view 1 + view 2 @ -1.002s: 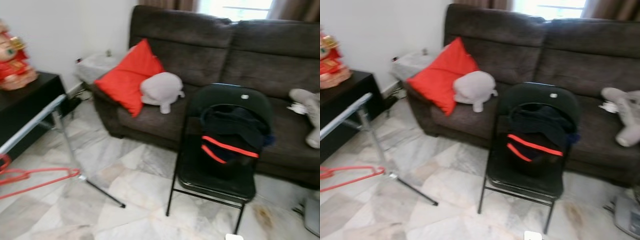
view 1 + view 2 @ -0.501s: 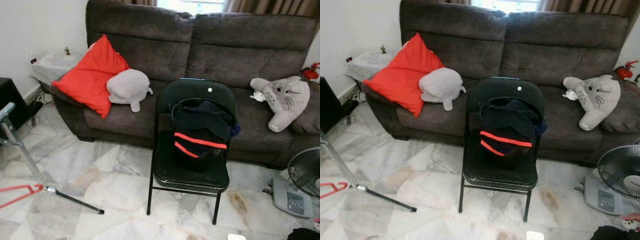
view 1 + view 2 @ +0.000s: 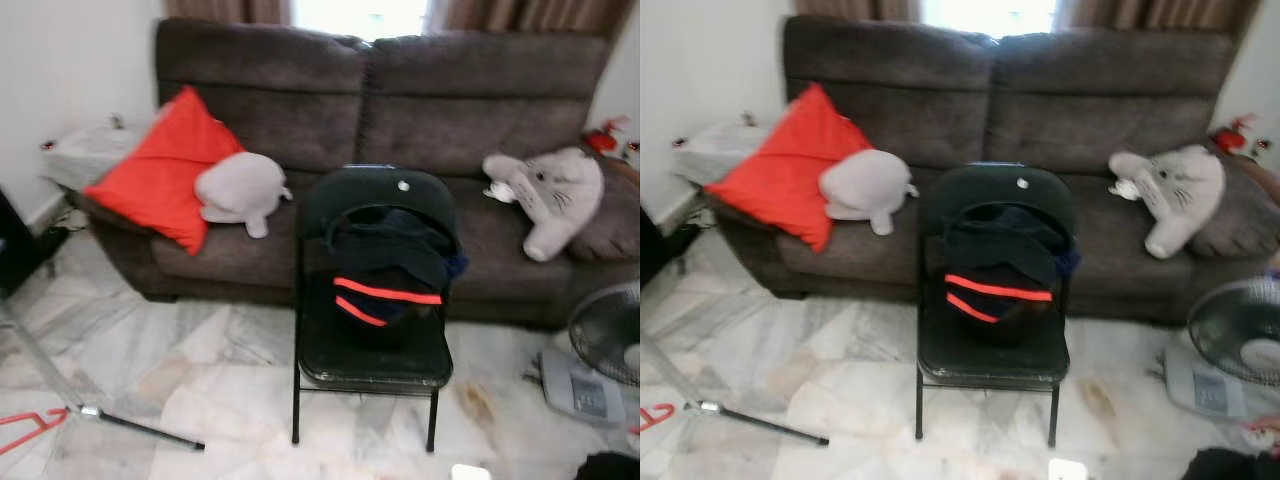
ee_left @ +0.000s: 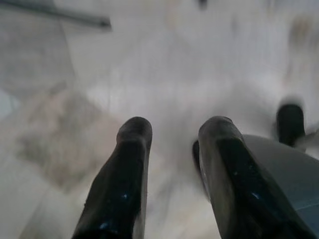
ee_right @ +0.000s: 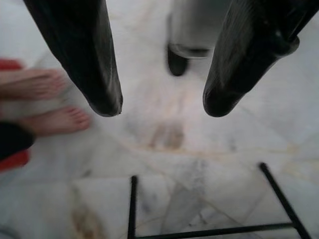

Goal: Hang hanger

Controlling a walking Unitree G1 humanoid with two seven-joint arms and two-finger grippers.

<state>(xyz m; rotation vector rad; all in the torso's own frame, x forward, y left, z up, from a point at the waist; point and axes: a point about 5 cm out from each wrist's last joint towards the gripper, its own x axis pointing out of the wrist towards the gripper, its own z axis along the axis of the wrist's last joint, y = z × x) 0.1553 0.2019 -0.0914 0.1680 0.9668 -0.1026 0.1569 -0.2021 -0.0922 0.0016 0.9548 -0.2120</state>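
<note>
Both grippers hang over the marble floor (image 3: pixel 240 380) holding nothing, right gripper (image 5: pixel 157 107) fingers spread wide above a person's bare feet (image 5: pixel 47 102) and the chair's black legs, left gripper (image 4: pixel 174 134) fingers parted with a moderate gap. Brown sofa (image 3: pixel 400 110) fills the back with a red cushion (image 3: pixel 160 170), grey plush (image 3: pixel 545 195) and grey pillow (image 3: pixel 240 185), black chair (image 3: pixel 375 300) in front carrying dark clothes (image 3: pixel 395 265) with red stripes, fan (image 3: pixel 605 345) at right. Red hanger (image 3: pixel 25 430) hangs above the floor at far left, beside a rack's metal foot (image 3: pixel 140 428).

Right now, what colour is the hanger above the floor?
Red; the hanger shows best in the left eye view.
</note>
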